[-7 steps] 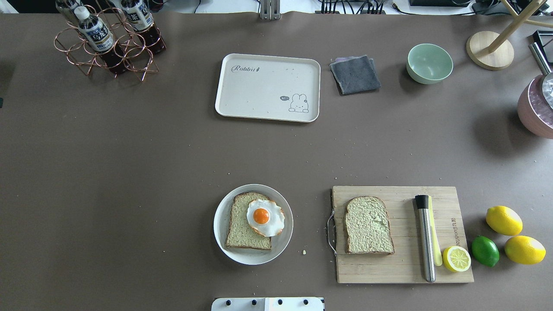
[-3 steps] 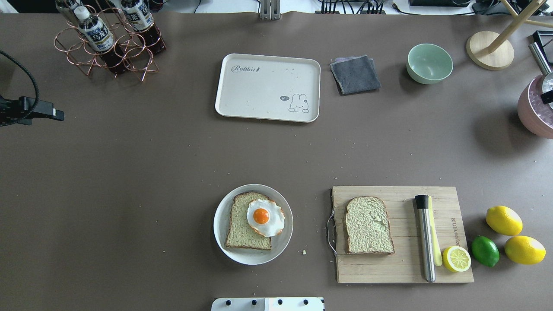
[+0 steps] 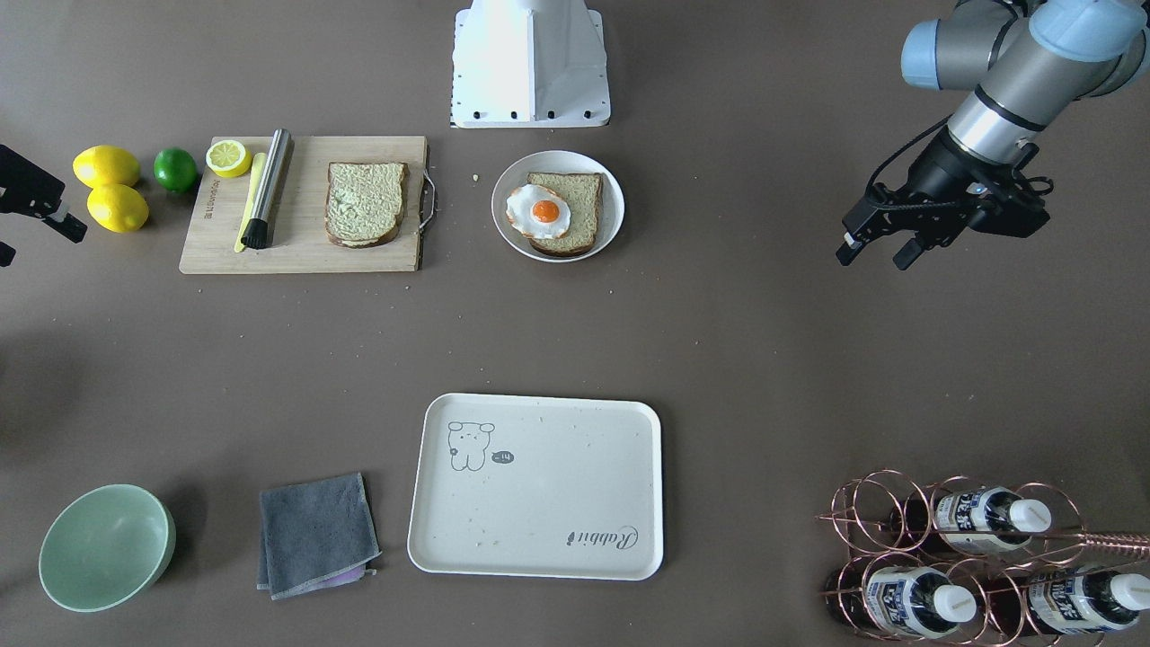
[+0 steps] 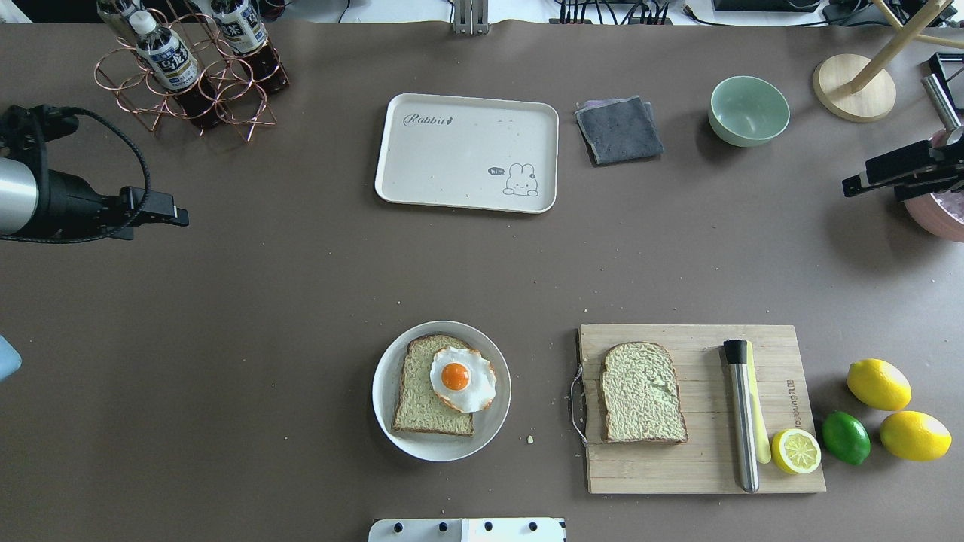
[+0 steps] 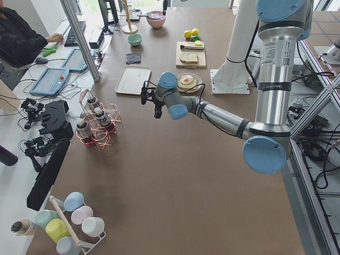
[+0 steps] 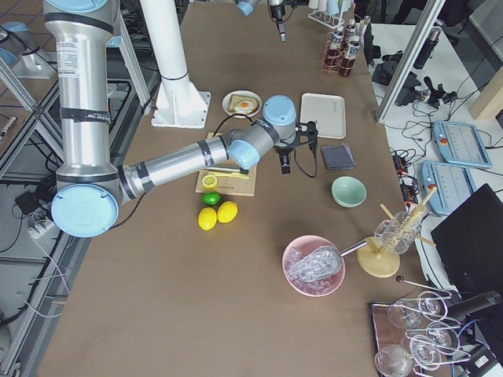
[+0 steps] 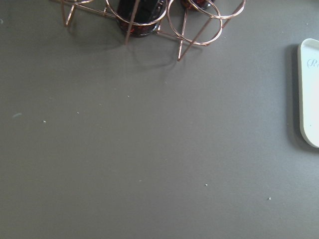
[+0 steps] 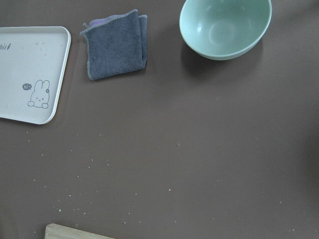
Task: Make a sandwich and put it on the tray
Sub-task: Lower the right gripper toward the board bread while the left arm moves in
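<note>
1 bread slice [image 4: 419,403] bears the egg [image 4: 461,379] on the plate [image 4: 482,436], the other slice [image 4: 642,393] lies on the cutting board [image 4: 708,467], tray [image 4: 452,158] well apart, so stack first. Your left gripper [image 3: 871,261] and right gripper [image 4: 857,179] hang open, empty.

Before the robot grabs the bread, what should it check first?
1. Egg on the slice on the plate: ok.
2. Egg centred: not ok, it hangs over one edge of the slice.
3. Second slice free on the board: ok, nothing lies on it and the metal tool is apart.
4. Tray ready: ok, only crumbs on it.
5. Left jaws and right jaws open, holding nothing: ok.
</note>
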